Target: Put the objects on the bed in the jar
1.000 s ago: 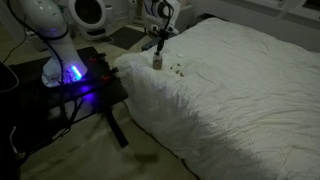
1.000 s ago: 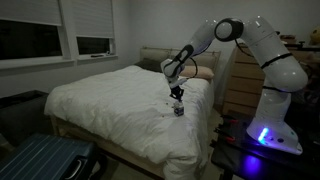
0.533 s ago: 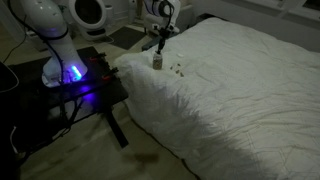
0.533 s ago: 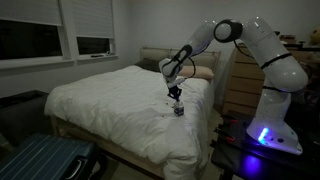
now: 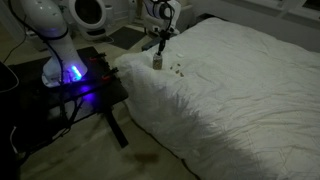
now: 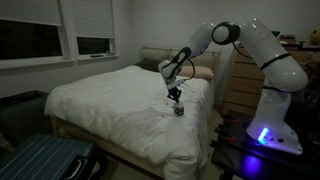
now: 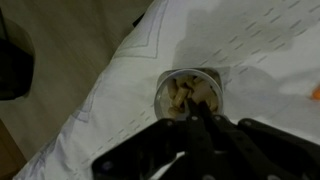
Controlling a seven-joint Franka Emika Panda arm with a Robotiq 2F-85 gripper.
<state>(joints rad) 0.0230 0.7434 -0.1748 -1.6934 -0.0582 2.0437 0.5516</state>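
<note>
My tool pinched closed above jar, load unseen | bits on soft bed: tiny, light, probably hard | I pinch each across its middle.

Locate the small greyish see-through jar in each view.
In an exterior view: the small greyish see-through jar stands upper centre, near the white quilted bed's edge.
In an exterior view: jar right of centre.
Wrist view: jar centre, seen from above.
Shared landmark: the shut gripper just above it.
</note>
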